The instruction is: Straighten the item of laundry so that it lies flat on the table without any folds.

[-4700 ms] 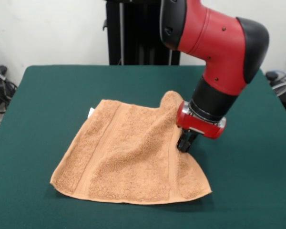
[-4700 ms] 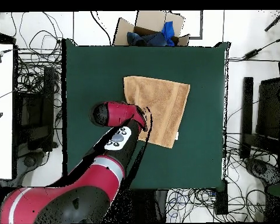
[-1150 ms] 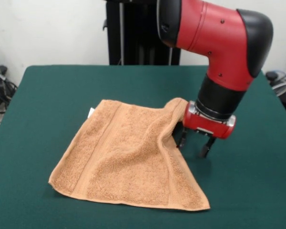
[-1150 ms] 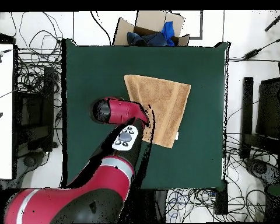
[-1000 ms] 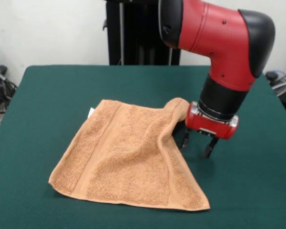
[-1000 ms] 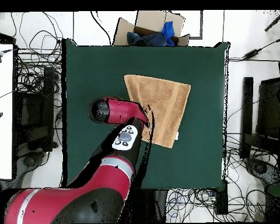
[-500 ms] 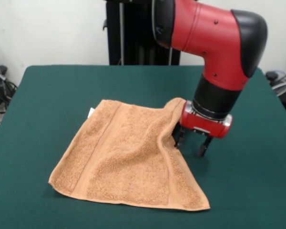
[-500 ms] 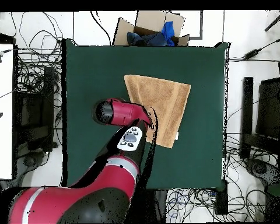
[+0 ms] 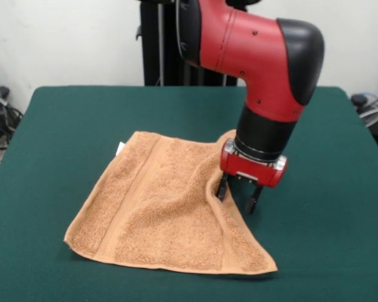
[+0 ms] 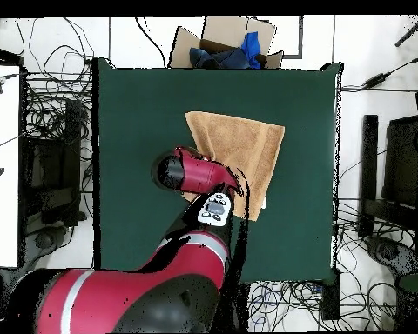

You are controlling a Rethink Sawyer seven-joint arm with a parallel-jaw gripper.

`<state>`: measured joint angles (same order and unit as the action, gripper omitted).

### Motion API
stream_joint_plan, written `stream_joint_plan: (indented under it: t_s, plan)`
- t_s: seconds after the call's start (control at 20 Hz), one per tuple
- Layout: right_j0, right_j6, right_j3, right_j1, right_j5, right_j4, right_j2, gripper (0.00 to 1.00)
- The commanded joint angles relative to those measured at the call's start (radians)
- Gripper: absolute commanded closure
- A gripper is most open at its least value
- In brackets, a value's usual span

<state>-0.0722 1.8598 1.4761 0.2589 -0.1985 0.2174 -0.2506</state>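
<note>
The tan terry towel (image 9: 164, 207) lies on the dark green table (image 9: 82, 119), mostly spread, with a raised fold ridge along its right side and a hump at its far right corner. A small white tag (image 9: 120, 148) shows at its far left edge. My gripper (image 9: 237, 195) is open and empty, low over the towel's right edge, with one finger at the ridge. In the overhead view the towel (image 10: 247, 148) shows above the arm, and the arm hides the gripper and part of the towel.
A cardboard box with blue cloth (image 10: 225, 48) sits past the table's top edge in the overhead view. Cables and equipment lie on the floor at both sides. The black pedestal (image 9: 170, 44) stands behind the table.
The open gripper has moved left from beside the towel on the bare table to over the towel's right edge. The towel has not visibly moved in the last second.
</note>
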Motion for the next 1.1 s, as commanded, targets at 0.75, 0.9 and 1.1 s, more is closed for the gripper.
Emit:
stream_joint_plan:
  t_s: [0.75,0.9,1.1]
  plan:
    - [-0.022,0.170,0.075,-0.053,0.069,-0.021,0.066,0.00]
    - [-0.039,0.192,0.077,-0.028,0.033,0.007,0.073,0.00]
    - [0.012,0.184,0.100,0.007,-0.025,0.034,0.179,0.00]
